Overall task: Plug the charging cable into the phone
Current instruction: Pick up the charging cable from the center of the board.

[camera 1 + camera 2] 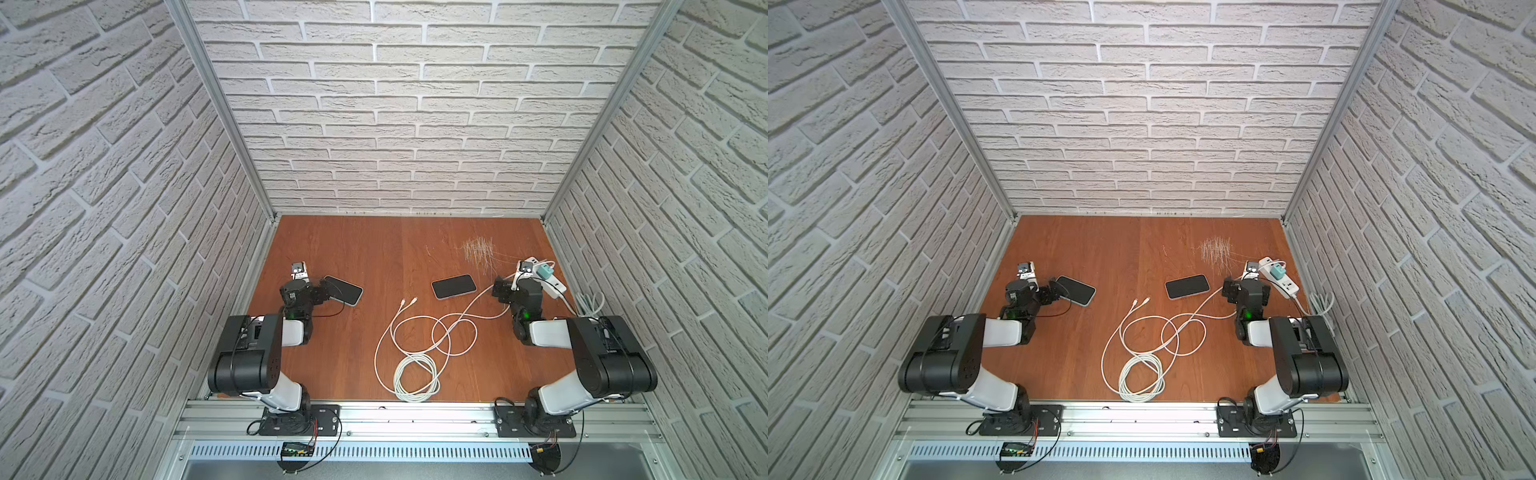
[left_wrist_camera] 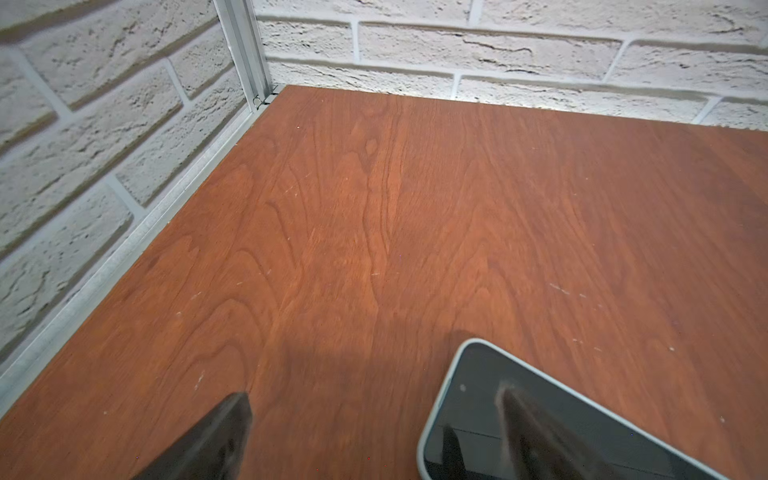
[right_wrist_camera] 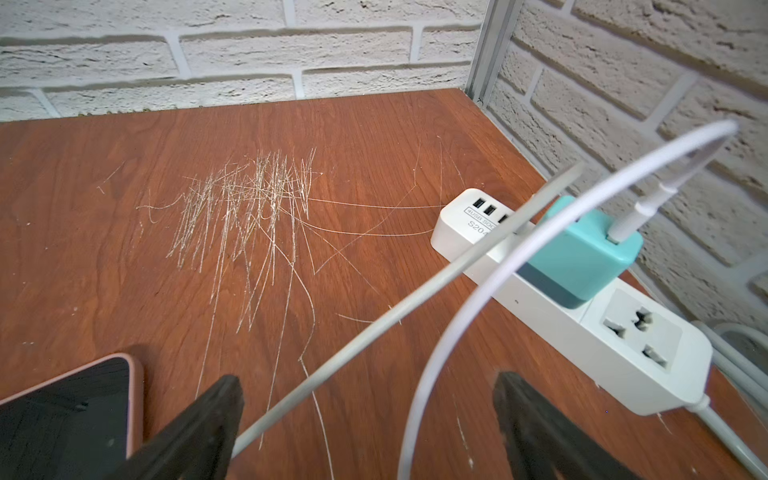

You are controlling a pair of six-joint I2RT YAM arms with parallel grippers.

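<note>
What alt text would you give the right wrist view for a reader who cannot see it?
The open right gripper hovers over a scratched wooden table, with a grey cable and a white cable passing between its fingers. The white cable leads to a teal charger plugged into a power strip; a pink-cased phone lies nearby.

Enclosure floor is a reddish-brown wood-grain tabletop. A pale, dense scratch patch on it is taken as reference. White faux-brick back wall stands just beyond the patch. Right side wall is near the patch. Left side wall is well apart from it, across the tabletop. An aluminium corner post rises nearest the patch. An aluminium rail runs along the table edge farthest from the patch. Lighting even, shadows soft.
</note>
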